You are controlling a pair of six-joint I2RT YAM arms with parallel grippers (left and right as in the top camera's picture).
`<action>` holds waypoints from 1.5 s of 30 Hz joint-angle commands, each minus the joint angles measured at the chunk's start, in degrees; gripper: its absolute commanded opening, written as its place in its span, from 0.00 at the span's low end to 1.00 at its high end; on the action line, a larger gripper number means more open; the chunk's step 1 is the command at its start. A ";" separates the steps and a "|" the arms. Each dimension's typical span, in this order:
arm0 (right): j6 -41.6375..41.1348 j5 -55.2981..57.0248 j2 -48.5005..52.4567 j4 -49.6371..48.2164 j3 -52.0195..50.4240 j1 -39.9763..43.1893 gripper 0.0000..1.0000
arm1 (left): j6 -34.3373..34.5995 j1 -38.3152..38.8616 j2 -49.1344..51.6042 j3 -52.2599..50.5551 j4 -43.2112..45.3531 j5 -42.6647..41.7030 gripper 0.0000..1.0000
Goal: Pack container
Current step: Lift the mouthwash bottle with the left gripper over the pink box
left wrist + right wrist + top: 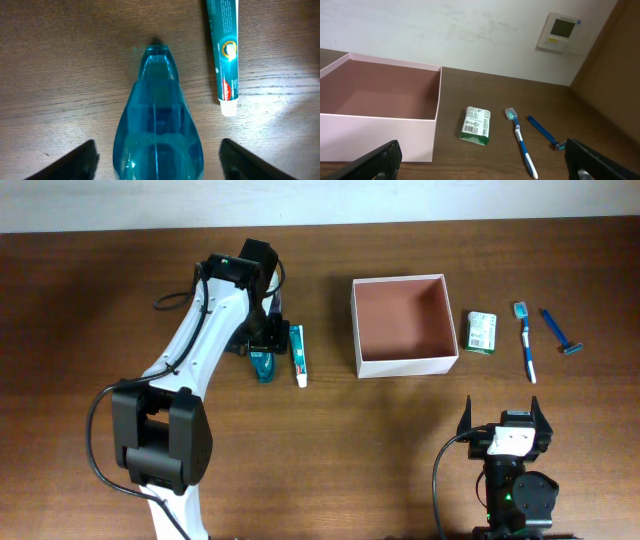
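At the table's (100, 300) left half: left arm (200, 330) extended away from its base, wrist turned down over a teal bottle (157, 120).
Left gripper (159, 162): jaws spread wide, one finger on each side of the bottle, bare wood showing in both gaps; nothing gripped.
Right arm (512, 480): folded low at the near edge, right of centre.
Right gripper (505, 415): jaws wide apart, holding nothing.
Container (405, 366): mid-table, open top up, between the toothpaste tube (223, 50) and the packet (481, 332).
Count: one container, one bottle, one tube just beside the bottle, one green-white packet, one toothbrush (526, 345), one razor (558, 332).
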State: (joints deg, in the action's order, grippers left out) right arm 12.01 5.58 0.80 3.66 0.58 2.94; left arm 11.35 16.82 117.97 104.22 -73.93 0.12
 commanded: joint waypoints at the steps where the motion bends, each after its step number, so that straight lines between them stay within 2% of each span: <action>1: -0.24 1.09 -0.44 0.42 -0.26 -0.31 0.99 | -0.48 -0.20 0.33 0.83 0.13 0.76 0.70; 6: -0.24 1.09 -0.44 0.42 -0.26 -0.31 0.99 | -0.50 -0.20 0.33 0.83 0.17 0.76 0.51; 14: -0.24 1.11 -0.44 0.42 -0.26 -0.31 0.99 | -0.50 -0.20 0.31 0.94 0.20 0.76 0.42; 17: -0.24 1.09 -0.44 0.42 -0.26 -0.31 0.99 | -0.50 -0.20 0.31 0.94 0.26 0.79 0.34; 24: -0.24 1.09 -0.44 0.42 -0.26 -0.31 0.99 | -0.55 -0.20 0.31 5.35 -0.61 0.79 0.32; 33: -0.24 1.09 -0.44 0.42 -0.26 -0.31 0.99 | -0.50 1.36 0.31 25.24 -6.01 0.70 0.31; 39: -0.24 1.09 -0.44 0.42 -0.26 -0.31 0.99 | 0.48 6.84 0.31 33.94 -6.73 -2.29 0.31; 45: -0.24 1.09 -0.44 0.42 -0.26 -0.31 0.99 | 0.83 13.70 0.48 35.32 -1.29 -2.12 0.31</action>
State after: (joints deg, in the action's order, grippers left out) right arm 12.01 5.61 0.80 3.66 0.58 2.94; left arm 11.62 27.55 119.28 137.60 -77.97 -0.86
